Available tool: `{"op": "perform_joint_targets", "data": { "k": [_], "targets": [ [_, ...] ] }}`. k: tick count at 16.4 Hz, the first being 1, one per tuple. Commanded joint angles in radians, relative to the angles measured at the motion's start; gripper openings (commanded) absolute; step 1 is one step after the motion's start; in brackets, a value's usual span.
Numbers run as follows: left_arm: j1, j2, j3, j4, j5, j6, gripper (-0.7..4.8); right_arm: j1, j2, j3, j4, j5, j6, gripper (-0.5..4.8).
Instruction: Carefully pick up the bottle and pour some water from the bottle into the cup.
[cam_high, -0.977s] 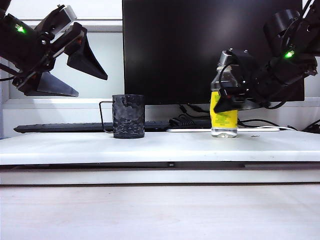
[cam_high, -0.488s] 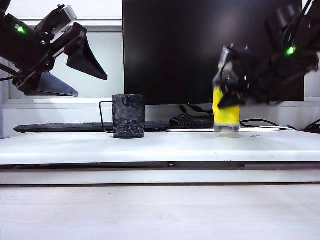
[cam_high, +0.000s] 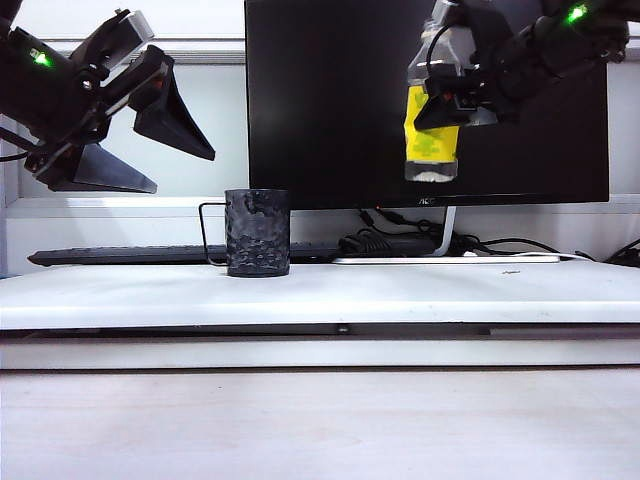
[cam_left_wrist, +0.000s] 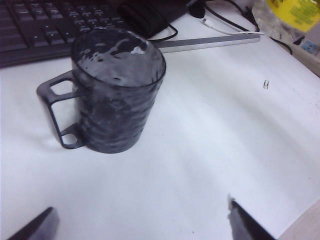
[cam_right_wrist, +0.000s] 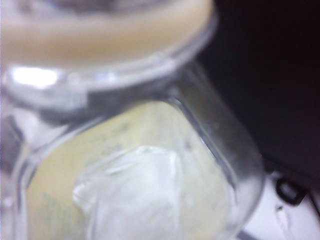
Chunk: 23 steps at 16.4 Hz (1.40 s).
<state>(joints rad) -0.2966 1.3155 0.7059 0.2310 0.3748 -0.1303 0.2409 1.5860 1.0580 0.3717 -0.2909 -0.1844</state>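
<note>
Now the right hand (cam_high: 450, 100) is pinching the bottle (cam_high: 431, 140), holding it upper right of the frame, while the left hand (cam_high: 125, 130) is hanging spread wide, upper left, above the cup (cam_high: 257, 233) sitting on the surface (cam_high: 400, 290).

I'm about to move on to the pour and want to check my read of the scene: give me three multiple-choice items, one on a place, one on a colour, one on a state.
1. Where is the bottle?
A. Standing on the table
B. Held in the air in front of the monitor
C. Inside the cup

2. What colour is the bottle's label?
A. Yellow
B. Red
C. Blue

3. How do the left gripper's jaws stand?
A. Shut on the cup
B. Shut on nothing
C. Open, holding nothing

Answers:
1. B: the right gripper holds the bottle clear above the white table, to the right of the black cup.
2. A: the wrap shows bright yellow in the exterior view.
3. C: its jaws stand wide apart, above and left of the cup.
</note>
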Motion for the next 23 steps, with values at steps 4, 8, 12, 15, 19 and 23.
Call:
{"op": "perform_joint_targets", "data": {
  "k": [4,8,12,15,19,23],
  "targets": [
    [-0.001,-0.003,0.003,0.010,0.003,0.012,4.79,0.107,-0.007,0.047,-0.161,0.110,-0.314,1.99],
    [-0.001,-0.003,0.003,-0.015,0.003,0.026,4.79,0.148,-0.006,0.101,-0.237,0.202,-0.417,1.99],
    [-0.001,-0.003,0.003,-0.011,0.000,0.027,4.79,0.175,0.004,0.164,-0.282,0.226,-0.497,1.99],
    [-0.001,-0.003,0.003,0.077,-0.042,0.029,4.79,0.208,0.076,0.233,-0.298,0.245,-0.580,1.99],
    [-0.001,-0.003,0.003,0.237,-0.018,0.025,4.79,0.260,0.183,0.303,-0.344,0.269,-0.675,1.99],
    [-0.001,-0.003,0.003,0.238,0.014,0.020,4.79,0.286,0.257,0.309,-0.275,0.297,-0.767,1.99]
  ]
}}
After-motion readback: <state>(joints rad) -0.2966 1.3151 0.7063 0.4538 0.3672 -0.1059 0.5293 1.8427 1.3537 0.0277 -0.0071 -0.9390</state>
